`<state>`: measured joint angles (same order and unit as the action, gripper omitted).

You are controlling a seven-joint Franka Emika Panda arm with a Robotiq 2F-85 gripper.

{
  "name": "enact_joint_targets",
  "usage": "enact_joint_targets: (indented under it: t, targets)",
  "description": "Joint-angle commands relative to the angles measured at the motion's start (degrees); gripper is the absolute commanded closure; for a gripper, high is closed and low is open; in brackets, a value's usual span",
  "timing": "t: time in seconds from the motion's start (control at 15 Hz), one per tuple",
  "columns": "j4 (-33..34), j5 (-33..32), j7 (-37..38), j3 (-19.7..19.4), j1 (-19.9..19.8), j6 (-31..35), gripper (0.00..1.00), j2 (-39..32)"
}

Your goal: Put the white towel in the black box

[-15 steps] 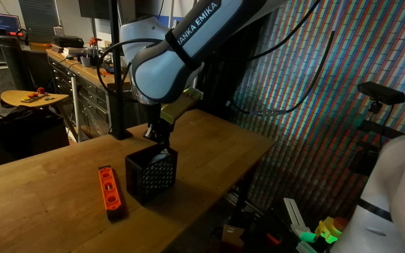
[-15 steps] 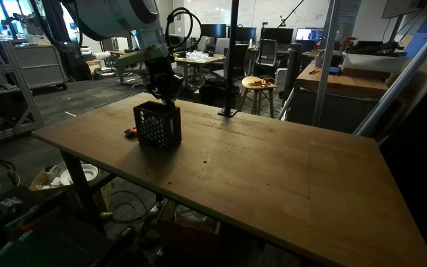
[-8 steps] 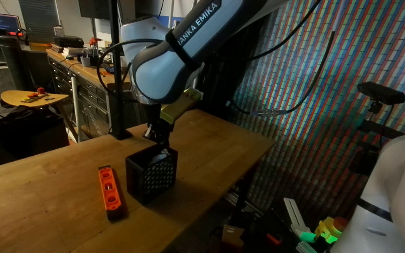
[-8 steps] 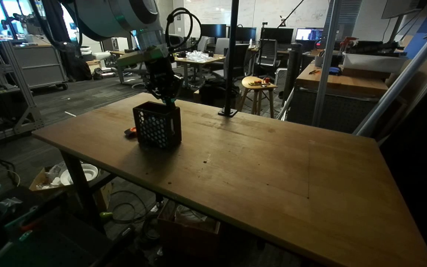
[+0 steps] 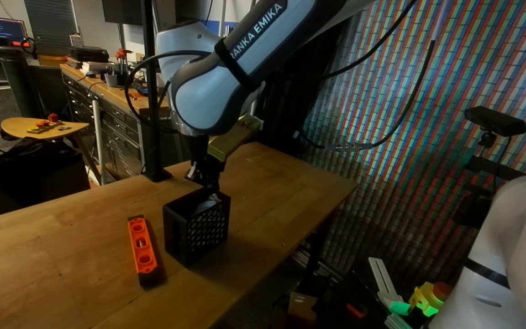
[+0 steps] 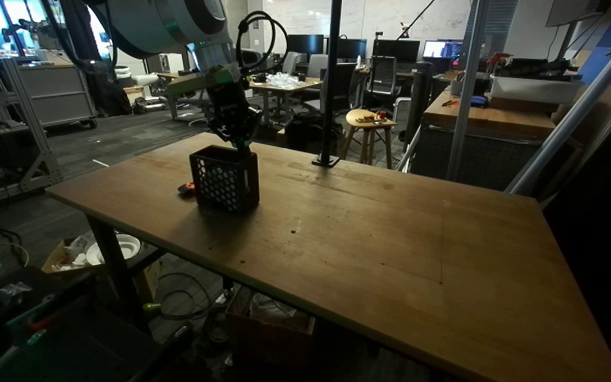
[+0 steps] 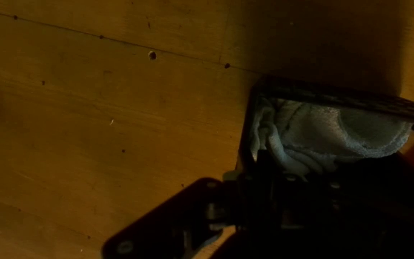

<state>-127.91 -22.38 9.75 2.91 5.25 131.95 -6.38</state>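
Note:
The black box (image 5: 174, 233) stands on the table, with open-lattice sides, and shows in both exterior views. Most of the white towel (image 7: 322, 126) lies bunched inside it, with folds crowded towards my fingers in the wrist view. In an exterior view a pale peak of the towel (image 5: 209, 202) rises right under the fingertips. My gripper (image 5: 214, 188) points down at the box's far rim, its tips at a short wall. It looks shut on that wall, with a finger on either side, though the pads are dark and partly hidden.
An orange-red level (image 5: 142, 249) lies on the table beside the box. A black post (image 6: 328, 154) is fixed at the table's edge. The wooden table (image 6: 390, 233) stretches away on one side of the box, and its edge (image 5: 263, 278) runs near the box.
Almost nothing. My gripper has stayed still; the towel and the level look the same.

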Motion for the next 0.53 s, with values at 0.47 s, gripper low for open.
enact_joint_targets:
  t: [0.47]
  targets:
    - [-0.3, 0.3, 0.9, 1.1, 1.2, -0.1, 0.90, 0.3]
